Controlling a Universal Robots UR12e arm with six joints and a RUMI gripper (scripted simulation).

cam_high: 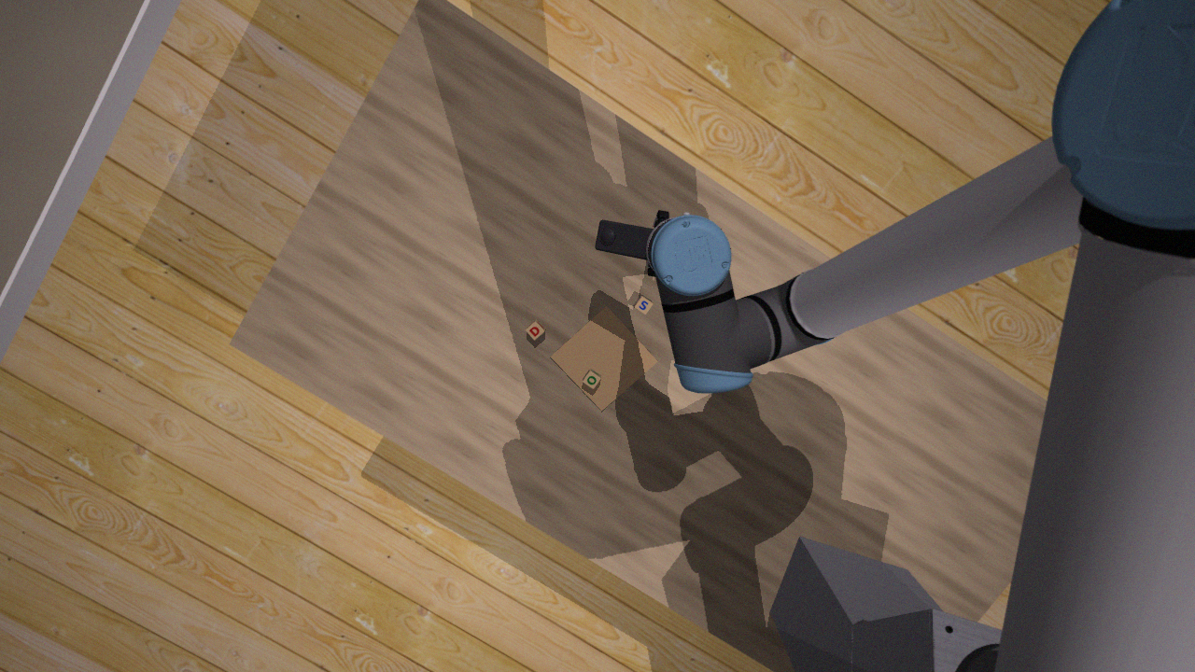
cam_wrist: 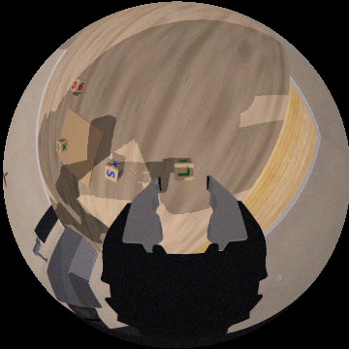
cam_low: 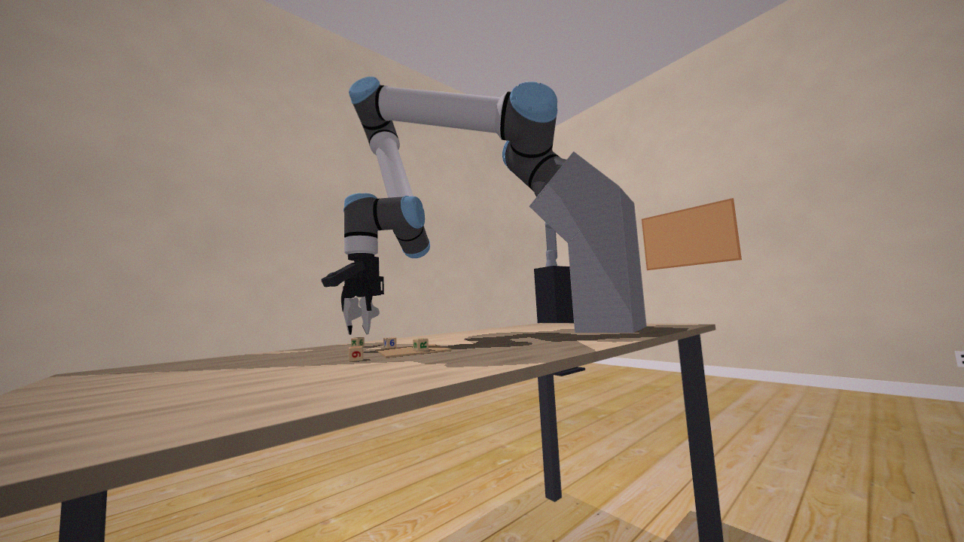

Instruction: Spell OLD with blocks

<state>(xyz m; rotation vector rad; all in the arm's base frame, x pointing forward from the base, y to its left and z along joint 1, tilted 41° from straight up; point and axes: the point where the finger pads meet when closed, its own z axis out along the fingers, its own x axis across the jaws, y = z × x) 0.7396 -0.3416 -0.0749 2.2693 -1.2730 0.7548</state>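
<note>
Four small wooden letter blocks stand on the table [cam_high: 375,250] [cam_low: 202,397]. The O block [cam_high: 591,381] [cam_low: 420,344] [cam_wrist: 62,145] sits on the tan mat [cam_high: 584,346] [cam_wrist: 78,123], near one corner. The D block [cam_high: 535,333] [cam_low: 355,353] [cam_wrist: 78,85] is off the mat. The S block [cam_high: 642,304] [cam_low: 389,342] [cam_wrist: 111,172] is beside the mat, off it. The L block [cam_low: 357,342] [cam_wrist: 183,169] is off the mat; in the top view the arm's wrist [cam_high: 689,255] hides it. My gripper [cam_low: 357,324] [cam_wrist: 183,177] is partly open and empty, a short way above the L block.
The grey robot pedestal [cam_high: 844,601] [cam_low: 593,256] stands at the table's end, with a black box [cam_low: 552,294] behind it. An orange panel [cam_low: 690,233] hangs on the wall. The arm's shadow falls across the mat and the table.
</note>
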